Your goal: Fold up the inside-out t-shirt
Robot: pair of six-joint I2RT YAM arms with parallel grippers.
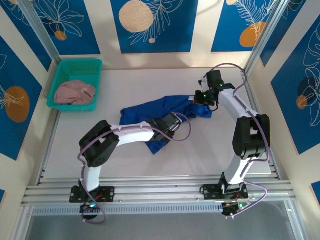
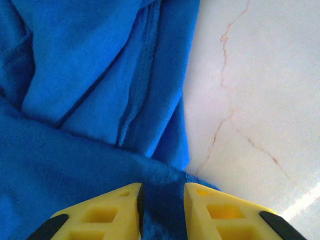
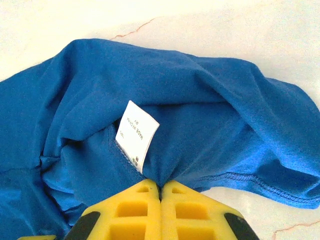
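Blue t-shirt (image 3: 210, 100) — right wrist view resolves its white label (image 3: 137, 134); right gripper (image 3: 160, 187) clamped on the hem; left gripper (image 2: 162, 200) straddles a fold — grip indeterminate.

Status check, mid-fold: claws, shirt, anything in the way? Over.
Right claw shut on t-shirt beside label. Left claw astride a fold, grip unconfirmed. Shirt bunched, unfolded. Pink garment in basket, apart.

Left arm (image 1: 132, 134), right arm (image 1: 231, 107): white links, black joints, lilac cables (image 1: 230, 64) (loosely looped); yellow cellular fingers (image 3: 135, 212), black-edged.
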